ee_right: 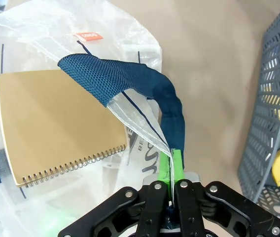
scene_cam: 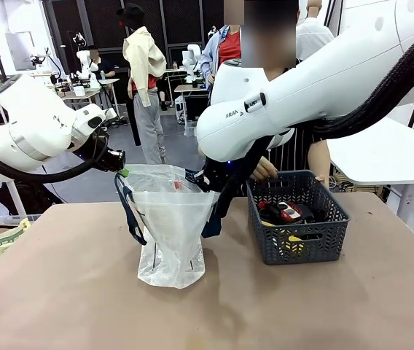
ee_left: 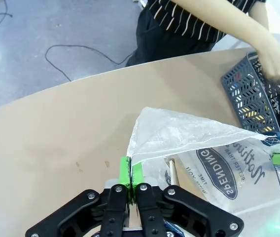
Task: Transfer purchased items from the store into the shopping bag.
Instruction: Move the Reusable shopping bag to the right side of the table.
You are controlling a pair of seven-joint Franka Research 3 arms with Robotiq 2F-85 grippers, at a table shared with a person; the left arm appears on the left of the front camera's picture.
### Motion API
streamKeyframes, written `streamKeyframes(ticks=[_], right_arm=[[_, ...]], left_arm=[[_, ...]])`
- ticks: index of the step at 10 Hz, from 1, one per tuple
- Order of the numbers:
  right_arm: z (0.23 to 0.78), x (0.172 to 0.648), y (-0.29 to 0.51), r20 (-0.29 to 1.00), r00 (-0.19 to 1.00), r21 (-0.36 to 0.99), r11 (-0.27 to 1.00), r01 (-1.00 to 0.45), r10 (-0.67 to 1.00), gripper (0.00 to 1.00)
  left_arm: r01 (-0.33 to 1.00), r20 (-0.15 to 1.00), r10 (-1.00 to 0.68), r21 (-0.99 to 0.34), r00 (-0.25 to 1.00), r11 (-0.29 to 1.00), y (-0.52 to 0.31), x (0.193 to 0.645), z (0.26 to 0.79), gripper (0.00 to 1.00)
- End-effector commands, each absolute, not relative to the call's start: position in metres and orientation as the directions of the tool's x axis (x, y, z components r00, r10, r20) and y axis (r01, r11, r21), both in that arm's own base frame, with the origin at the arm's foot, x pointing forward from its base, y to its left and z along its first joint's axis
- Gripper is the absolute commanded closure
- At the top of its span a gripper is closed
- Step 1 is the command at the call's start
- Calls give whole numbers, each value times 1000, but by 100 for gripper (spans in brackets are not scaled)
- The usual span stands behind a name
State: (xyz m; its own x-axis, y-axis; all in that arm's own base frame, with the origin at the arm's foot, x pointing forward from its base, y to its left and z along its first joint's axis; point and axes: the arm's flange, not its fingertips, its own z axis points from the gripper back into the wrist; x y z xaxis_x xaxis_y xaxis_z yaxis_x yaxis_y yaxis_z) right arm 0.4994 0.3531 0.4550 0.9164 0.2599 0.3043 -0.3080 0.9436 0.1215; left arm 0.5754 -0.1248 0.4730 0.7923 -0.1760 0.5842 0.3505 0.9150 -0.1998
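Observation:
The whitish shopping bag [scene_cam: 170,233] stands open at mid-table. My left gripper [scene_cam: 122,173] is shut on its left rim, green pads [ee_left: 125,173] pinching the plastic. My right gripper [scene_cam: 218,195] is shut on the opposite rim beside a navy handle [ee_right: 130,79]. A pale tan spiral notebook [ee_right: 56,128] lies inside the bag. Just right of the bag is the dark grey basket [scene_cam: 323,237], holding a red item [scene_cam: 288,211] and a yellow-and-dark item [scene_cam: 292,240]. The person's hand [scene_cam: 265,169] reaches over the basket's far left corner.
The person in a striped top [ee_left: 189,24] stands at the far edge behind the basket. A green-and-yellow packet [scene_cam: 4,239] lies off the table's left edge. A white table [scene_cam: 389,153] stands at the back right. Bare tabletop [scene_cam: 68,292] lies in front.

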Motion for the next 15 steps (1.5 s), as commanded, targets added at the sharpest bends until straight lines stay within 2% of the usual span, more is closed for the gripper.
streamKeyframes(ticks=[1, 15], right_arm=[[455, 497, 349, 300, 920, 125, 946, -299, 251, 100], [455, 497, 349, 300, 920, 125, 946, -299, 251, 100]], left_arm=[[342, 587, -163, -206, 793, 917, -121, 572, 475, 100], [342, 587, -163, -206, 793, 917, -121, 572, 475, 100]])
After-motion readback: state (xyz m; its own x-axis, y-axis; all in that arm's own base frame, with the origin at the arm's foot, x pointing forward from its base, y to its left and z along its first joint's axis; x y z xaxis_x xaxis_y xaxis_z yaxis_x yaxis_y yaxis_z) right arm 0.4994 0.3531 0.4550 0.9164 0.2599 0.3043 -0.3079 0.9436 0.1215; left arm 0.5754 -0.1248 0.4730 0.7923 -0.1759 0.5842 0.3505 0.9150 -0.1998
